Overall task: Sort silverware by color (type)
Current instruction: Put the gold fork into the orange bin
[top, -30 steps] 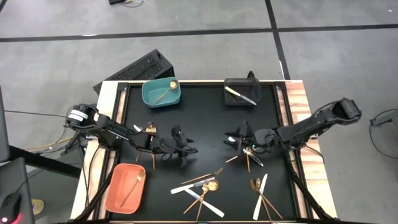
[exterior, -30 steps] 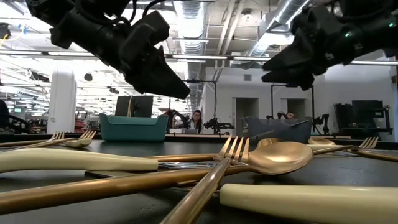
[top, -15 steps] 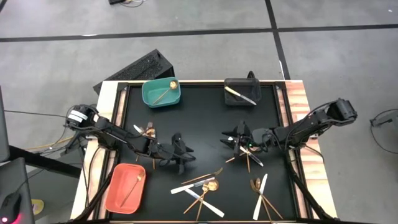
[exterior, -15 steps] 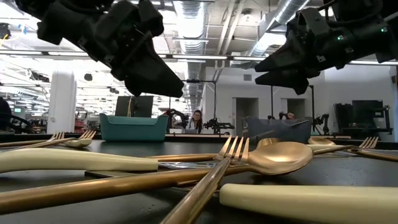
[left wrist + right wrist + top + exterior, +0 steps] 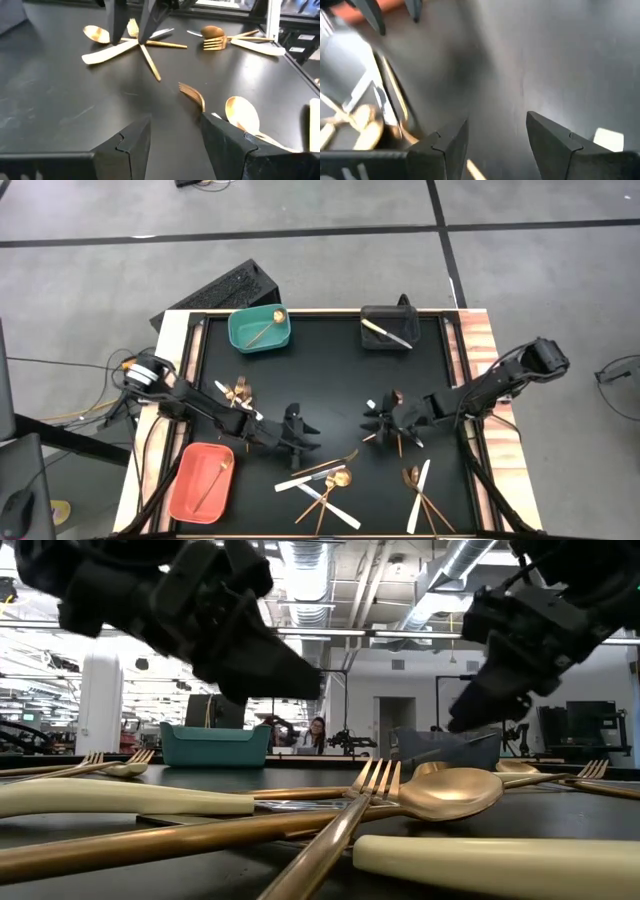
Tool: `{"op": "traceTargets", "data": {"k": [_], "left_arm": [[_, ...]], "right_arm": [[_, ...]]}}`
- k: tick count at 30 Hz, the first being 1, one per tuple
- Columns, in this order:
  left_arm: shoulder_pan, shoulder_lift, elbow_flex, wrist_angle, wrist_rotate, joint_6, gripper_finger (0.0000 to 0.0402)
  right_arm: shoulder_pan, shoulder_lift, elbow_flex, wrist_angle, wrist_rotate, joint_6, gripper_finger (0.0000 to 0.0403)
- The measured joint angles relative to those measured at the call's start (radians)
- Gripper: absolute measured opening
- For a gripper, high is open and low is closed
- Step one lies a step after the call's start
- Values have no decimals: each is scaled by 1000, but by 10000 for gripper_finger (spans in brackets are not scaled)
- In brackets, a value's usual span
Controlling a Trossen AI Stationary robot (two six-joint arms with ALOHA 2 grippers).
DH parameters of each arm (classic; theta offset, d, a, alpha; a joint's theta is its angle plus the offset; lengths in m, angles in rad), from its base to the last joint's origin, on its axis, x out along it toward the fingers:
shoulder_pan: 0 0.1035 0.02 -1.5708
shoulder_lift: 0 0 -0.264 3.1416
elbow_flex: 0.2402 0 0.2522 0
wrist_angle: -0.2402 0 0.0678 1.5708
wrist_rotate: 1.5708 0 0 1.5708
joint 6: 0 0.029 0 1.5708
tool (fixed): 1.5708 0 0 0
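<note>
Gold forks and spoons and white-handled knives lie flat on the black table. One crossed pile (image 5: 325, 480) lies near the front, another (image 5: 420, 490) at the front right, a third (image 5: 403, 430) by my right gripper, and a few pieces (image 5: 238, 392) on the left. My left gripper (image 5: 311, 438) is open and empty, low over the table; a gold fork (image 5: 192, 95) and a gold spoon (image 5: 242, 114) lie just ahead of its fingers. My right gripper (image 5: 369, 420) is open and empty, facing the left one beside the third pile.
A teal bin (image 5: 240, 338) with a gold spoon stands at the far left and a black bin (image 5: 372, 338) with a white-handled knife at the far right. A salmon bin (image 5: 185, 490) with a gold utensil stands at the front left. Bare table lies between the grippers.
My left gripper has gone toward the table's right and near edges, closer to the front pile. My right gripper has gone toward the table's left edge and a little nearer, tipping its fingers downward. Both stay open. No silverware has moved.
</note>
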Motion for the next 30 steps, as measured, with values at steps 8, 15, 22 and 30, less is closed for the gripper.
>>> {"op": "traceTargets", "data": {"k": [8,15,22,30], "left_arm": [[3,132,82,-12,36,-15,160],[25,154,127,-19,31,19,160],[40,153,168,-40,29,29,160],[36,153,171,-76,30,47,160]], "right_arm": [[104,-2,183,-460,-11,134,214],[223,1,316,-729,-125,414,214],[313,37,299,-769,-226,660,214],[364,181,298,-718,-362,738,214]]}}
